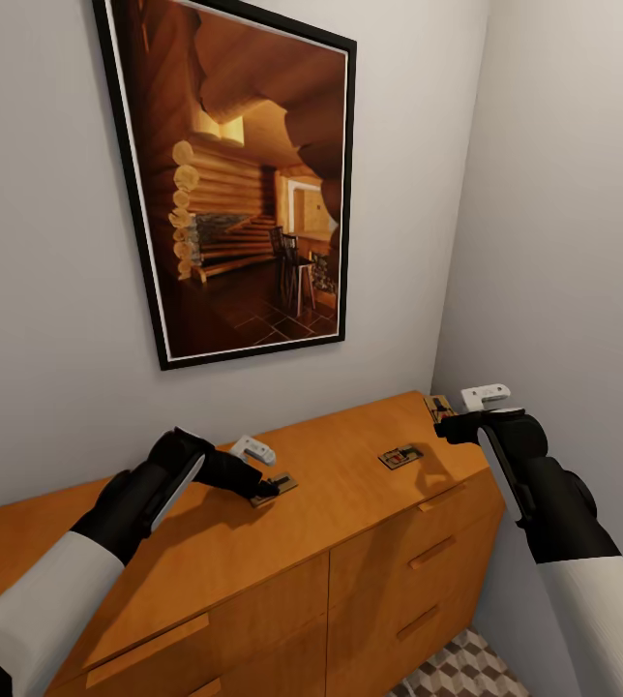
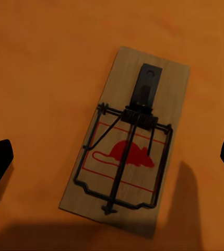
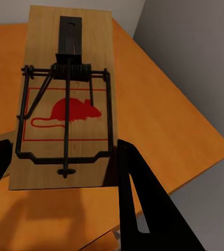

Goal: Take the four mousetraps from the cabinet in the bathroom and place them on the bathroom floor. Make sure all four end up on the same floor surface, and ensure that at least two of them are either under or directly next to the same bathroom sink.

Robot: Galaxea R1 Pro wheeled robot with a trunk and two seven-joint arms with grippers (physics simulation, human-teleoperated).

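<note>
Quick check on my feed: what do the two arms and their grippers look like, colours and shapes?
Both arms have white, smooth cylindrical upper segments and bulky matte-black forearms with a white strip along them. The left gripper and right gripper have black tapered fingers; a small white block sits by each wrist. No cables or markings show.

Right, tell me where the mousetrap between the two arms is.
In the head view the middle mousetrap lies flat on the orange dresser top, right of centre, apart from both grippers and nearer the right gripper, below the framed picture.
</note>
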